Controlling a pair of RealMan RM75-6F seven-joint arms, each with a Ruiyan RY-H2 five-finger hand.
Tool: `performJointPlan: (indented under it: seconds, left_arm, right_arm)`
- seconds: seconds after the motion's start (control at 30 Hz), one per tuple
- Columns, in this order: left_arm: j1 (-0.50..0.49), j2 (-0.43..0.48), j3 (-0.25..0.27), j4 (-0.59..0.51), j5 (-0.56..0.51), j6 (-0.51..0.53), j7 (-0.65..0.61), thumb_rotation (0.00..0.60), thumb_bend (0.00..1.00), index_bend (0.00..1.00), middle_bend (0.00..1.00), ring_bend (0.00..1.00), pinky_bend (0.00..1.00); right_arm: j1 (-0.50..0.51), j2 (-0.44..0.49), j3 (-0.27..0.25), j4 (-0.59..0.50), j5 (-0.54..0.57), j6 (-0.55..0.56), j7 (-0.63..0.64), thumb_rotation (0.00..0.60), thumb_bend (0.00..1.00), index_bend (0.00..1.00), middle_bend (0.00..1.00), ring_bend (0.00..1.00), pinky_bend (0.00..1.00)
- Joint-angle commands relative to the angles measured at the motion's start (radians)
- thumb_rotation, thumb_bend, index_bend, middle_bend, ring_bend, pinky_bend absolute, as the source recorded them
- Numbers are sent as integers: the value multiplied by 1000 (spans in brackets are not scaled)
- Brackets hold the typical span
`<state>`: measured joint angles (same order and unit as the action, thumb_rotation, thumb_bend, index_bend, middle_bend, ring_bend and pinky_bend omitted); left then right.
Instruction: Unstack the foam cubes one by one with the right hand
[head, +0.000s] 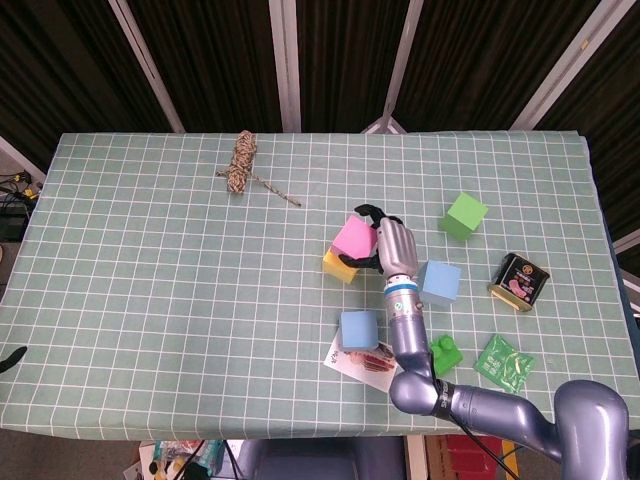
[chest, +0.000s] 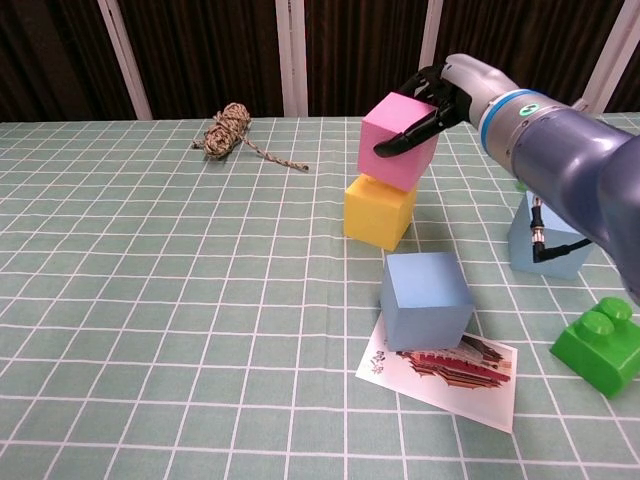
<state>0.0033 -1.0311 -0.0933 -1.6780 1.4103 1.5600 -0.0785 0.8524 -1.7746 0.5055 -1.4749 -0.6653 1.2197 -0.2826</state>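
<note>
My right hand (chest: 440, 100) (head: 393, 245) grips the pink foam cube (chest: 392, 140) (head: 352, 237) from its right side and holds it tilted on the yellow foam cube (chest: 377, 211) (head: 337, 265). The yellow cube rests on the table, turned a little askew. One blue foam cube (chest: 426, 299) (head: 359, 328) sits in front on a printed card (chest: 445, 367). Another blue cube (chest: 545, 234) (head: 438, 282) lies to the right, and a green foam cube (head: 464, 216) further back right. Only a fingertip of my left hand is visible, at the left edge of the head view.
A coil of rope (chest: 225, 131) (head: 242, 162) lies at the back left. A green toy brick (chest: 602, 347) (head: 443, 352), a green packet (head: 503, 362) and a dark tin (head: 518, 281) sit at the right. The checked cloth (head: 170, 280) is bare on the left half.
</note>
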Motion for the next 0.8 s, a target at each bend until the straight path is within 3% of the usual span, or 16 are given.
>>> performJointPlan:
  seconds: [0.03,0.3,0.5,0.8]
  left_arm:
    - [0,-1,-1,0,2,4,2,600,169,204,0,0,0]
    - [-6,-10,-18,3,-29,-2,14,600,170,203,0,0,0]
    - [-25,-34,-20,4,-39,-25,61,600,170,204,0,0,0]
    - [-23,-41,-14,-1,-30,-17,91,600,170,206,0,0,0]
  right_arm:
    - [8,-8,14,24,-6,1,4,600,73,296,299,427,213]
    - [75,-41,74,164,5,-35,-7,600,73,297,299,427,213]
    - [153,-87,113,361,26,-123,2,600,73,297,299,427,213]
    - [231,-203,99,669,-10,-212,68,600,87,313,299,427,213]
